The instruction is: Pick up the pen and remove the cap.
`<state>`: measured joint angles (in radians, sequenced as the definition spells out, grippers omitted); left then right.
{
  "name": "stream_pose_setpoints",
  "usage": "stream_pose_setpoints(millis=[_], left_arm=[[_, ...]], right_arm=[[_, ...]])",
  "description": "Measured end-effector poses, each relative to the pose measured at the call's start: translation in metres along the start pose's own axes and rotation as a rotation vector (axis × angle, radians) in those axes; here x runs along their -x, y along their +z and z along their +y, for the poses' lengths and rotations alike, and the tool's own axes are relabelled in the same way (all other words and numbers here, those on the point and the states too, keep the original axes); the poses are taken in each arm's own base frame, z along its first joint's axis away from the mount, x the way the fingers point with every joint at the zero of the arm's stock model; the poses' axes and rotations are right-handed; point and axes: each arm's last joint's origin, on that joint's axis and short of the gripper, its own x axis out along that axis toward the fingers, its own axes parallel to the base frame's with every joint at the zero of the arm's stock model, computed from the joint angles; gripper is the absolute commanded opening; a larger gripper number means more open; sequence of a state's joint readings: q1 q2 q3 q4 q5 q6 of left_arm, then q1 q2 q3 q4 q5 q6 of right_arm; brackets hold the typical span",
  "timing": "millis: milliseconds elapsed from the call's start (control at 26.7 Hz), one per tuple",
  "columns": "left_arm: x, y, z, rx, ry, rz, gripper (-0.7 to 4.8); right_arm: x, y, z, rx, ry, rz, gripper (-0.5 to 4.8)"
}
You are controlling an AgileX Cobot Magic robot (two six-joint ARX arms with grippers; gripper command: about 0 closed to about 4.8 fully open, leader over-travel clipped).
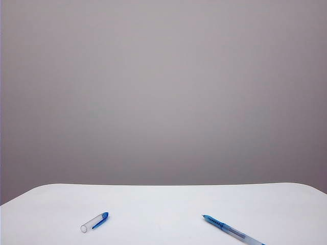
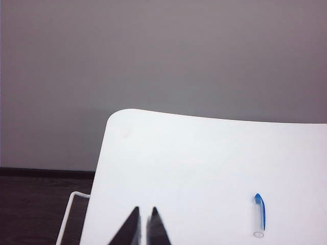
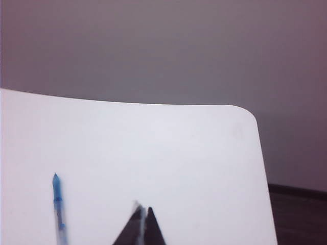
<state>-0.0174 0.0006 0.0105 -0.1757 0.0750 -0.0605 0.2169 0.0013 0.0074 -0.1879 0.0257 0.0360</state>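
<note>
Left gripper (image 2: 143, 227): black fingers drawn almost together with only a thin slit between them, holding nothing, poised over the near left part of the white table (image 1: 163, 204). Right gripper (image 3: 142, 227): fingers pressed together, empty, poised over the near right part of the same table; neither gripper shows in the exterior view. Pen (image 1: 232, 230): slim translucent bluish barrel with a blue pointed tip section, lying flat at the table's near edge on the right side, tip aimed toward the table's middle, its rear end cut off by the frame edge; in the right wrist view (image 3: 59, 206) it lies apart from the right gripper, on the side toward the table's middle. Cap (image 1: 94, 222): short clear tube with blue clip and blue closed end, lying flat near the table's near edge on the left side, well apart from the pen and already off it; in the left wrist view (image 2: 259, 215) its open mouth faces the camera. Handling, by judgement: both pieces light, rigid, smooth plastic, liable to roll or skid under a pinch; the pen is best taken across mid-barrel, clear of the tip. Beyond the table's far edge, a plain grey wall.
</note>
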Motion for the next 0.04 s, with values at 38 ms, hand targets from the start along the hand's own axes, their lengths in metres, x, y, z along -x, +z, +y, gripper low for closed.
stream_pose_setpoints(millis=[38], left_arm=[[0.0000,0.0000,0.0000,0.000,0.000,0.000,0.26]], right_arm=[[0.0000,0.0000,0.0000,-0.009,0.000,0.000,-0.05]])
